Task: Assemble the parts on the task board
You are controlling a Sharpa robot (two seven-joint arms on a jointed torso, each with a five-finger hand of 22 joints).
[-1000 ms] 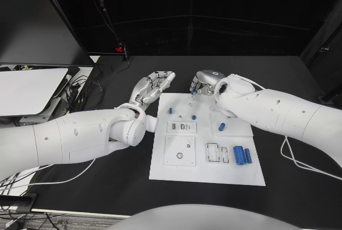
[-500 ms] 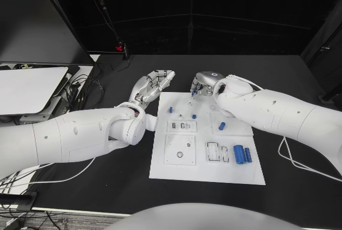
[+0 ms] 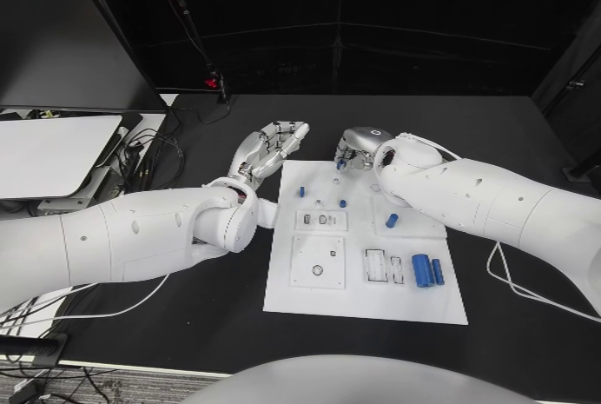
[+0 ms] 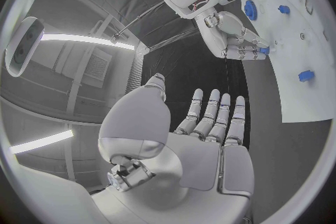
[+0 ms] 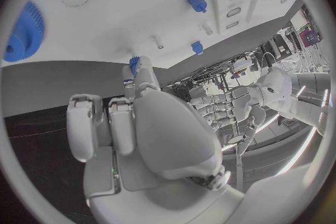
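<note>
board: one white task board, on the near side of the two hands
right hand: at board's far edge, pinching a small blue part at its fingertips
left hand: just off board's far left corner, fingers straight and apart, holding nothing
loose parts: two blue cylinders side by side, near edge, well away from both hands
peg: one, blue, just beside left hand
beyond left arm: one white panel, cables

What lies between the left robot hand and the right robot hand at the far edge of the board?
In the head view, the board's far edge and the black table just beyond it separate the left robot hand from the right robot hand, which pinches a blue piece.
</note>
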